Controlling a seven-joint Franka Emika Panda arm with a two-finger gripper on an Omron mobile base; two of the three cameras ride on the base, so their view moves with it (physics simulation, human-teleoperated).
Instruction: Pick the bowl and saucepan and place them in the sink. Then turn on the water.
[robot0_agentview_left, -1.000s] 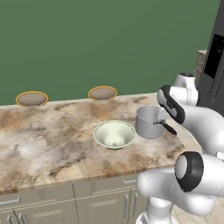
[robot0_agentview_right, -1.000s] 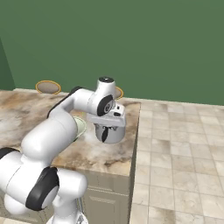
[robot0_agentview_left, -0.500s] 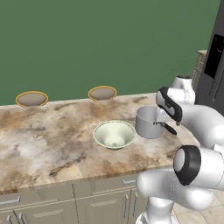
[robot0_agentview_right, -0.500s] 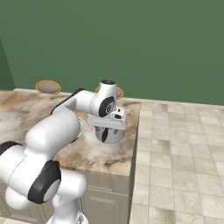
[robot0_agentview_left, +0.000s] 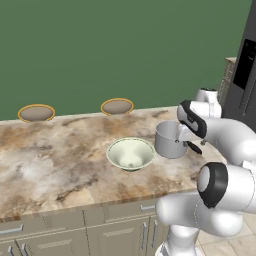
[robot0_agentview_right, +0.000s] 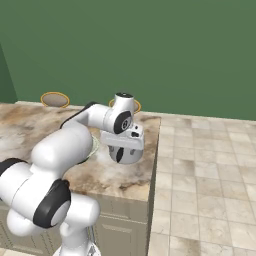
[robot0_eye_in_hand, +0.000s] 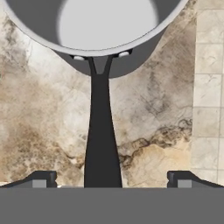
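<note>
Saucepan (robot0_agentview_left: 170, 140) is sitting on the marble bench (robot0_agentview_left: 55, 165) near its right end, just right of the bowl (robot0_agentview_left: 131, 153) — the two close, not clearly touching. Tool (robot0_eye_in_hand: 108, 181) is hovering over the dark handle (robot0_eye_in_hand: 102, 140), fingers (robot0_eye_in_hand: 43, 179) spread wide on either side of it, gripping nothing. Two brown stools (robot0_agentview_left: 36, 113) are standing behind the far edge.

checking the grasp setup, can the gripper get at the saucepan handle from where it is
Probably yes. In the hand view the gripper is open with the saucepan handle running between its fingertips, nothing blocking; the bowl is out of view.
</note>
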